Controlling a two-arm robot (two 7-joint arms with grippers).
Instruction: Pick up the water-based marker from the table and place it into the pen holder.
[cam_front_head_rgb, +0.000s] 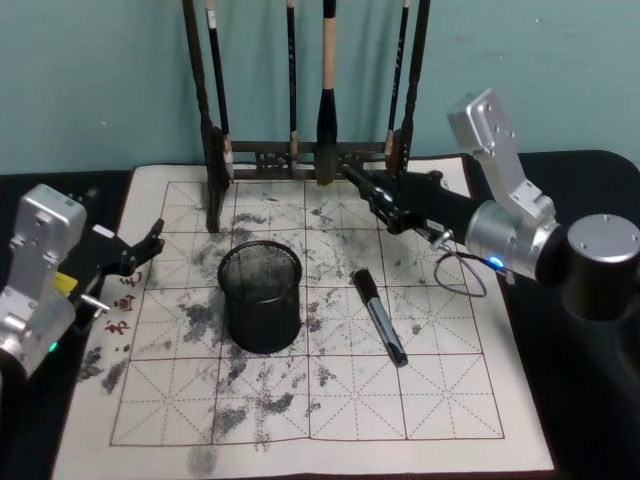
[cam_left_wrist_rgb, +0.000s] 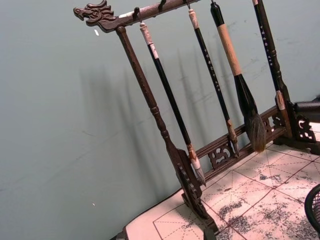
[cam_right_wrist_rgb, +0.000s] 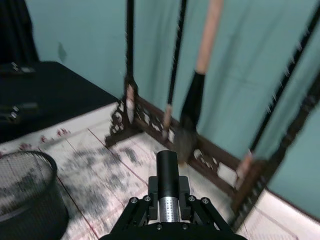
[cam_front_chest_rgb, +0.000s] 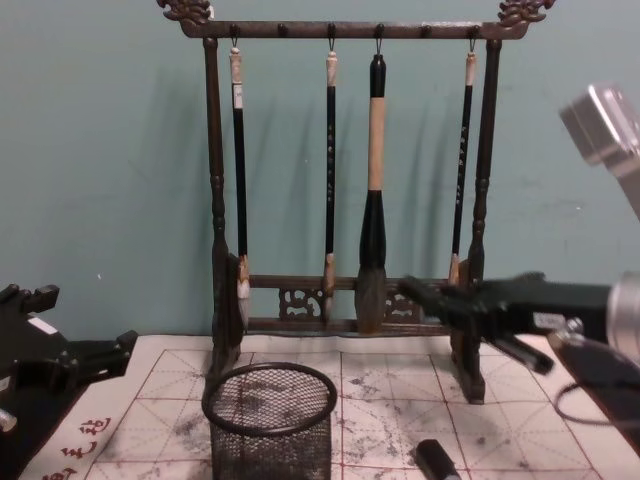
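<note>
Brush rack (cam_left_wrist_rgb: 151, 102) on ink-stained table (cam_left_wrist_rgb: 260, 186)

Red characters (cam_front_head_rgb: 121, 304) stand on the mat (cam_front_head_rgb: 450, 400) — too small to read; marks on the brush handles (cam_front_chest_rgb: 239, 150) are also unreadable.

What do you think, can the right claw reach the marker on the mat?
Probably yes. The right claw hovers just behind the marker, which lies bare on the mat beside the cup, nothing covering it.
</note>
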